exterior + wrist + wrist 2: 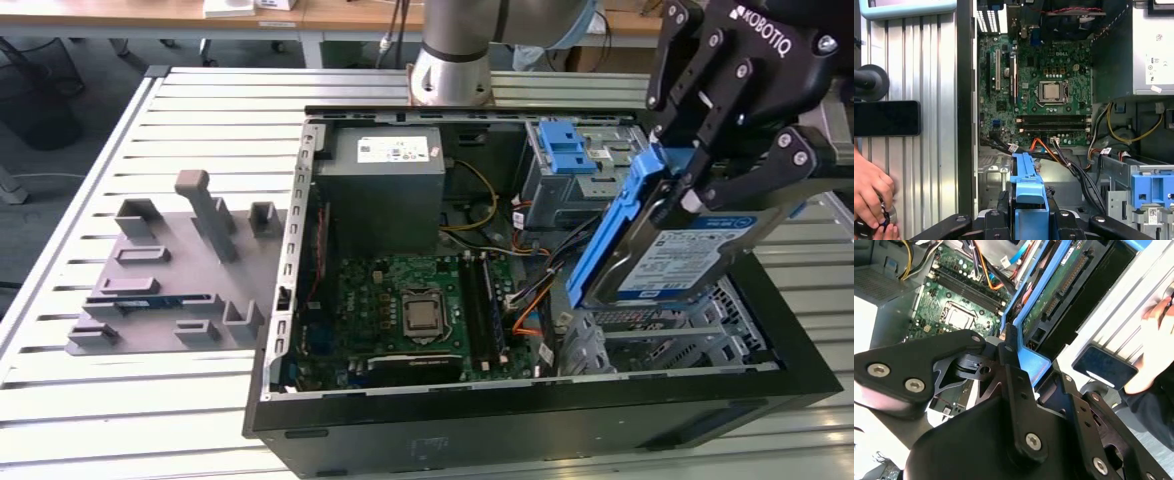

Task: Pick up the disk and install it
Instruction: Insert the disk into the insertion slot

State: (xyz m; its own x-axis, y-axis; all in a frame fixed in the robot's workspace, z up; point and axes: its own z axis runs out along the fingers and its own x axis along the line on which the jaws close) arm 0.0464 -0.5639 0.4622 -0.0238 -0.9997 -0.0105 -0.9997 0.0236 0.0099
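Silver disk (663,283) w/ blue-white label (701,245), blue bracket (611,235), tilted in gripper (741,185)

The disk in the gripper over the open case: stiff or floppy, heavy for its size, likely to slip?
Likely stiff: the disk hangs tilted from the gripper without sagging. Probably dense for its size, given its metal body. Its blue bracket looks like smooth plastic, so it might slip if gripped there.
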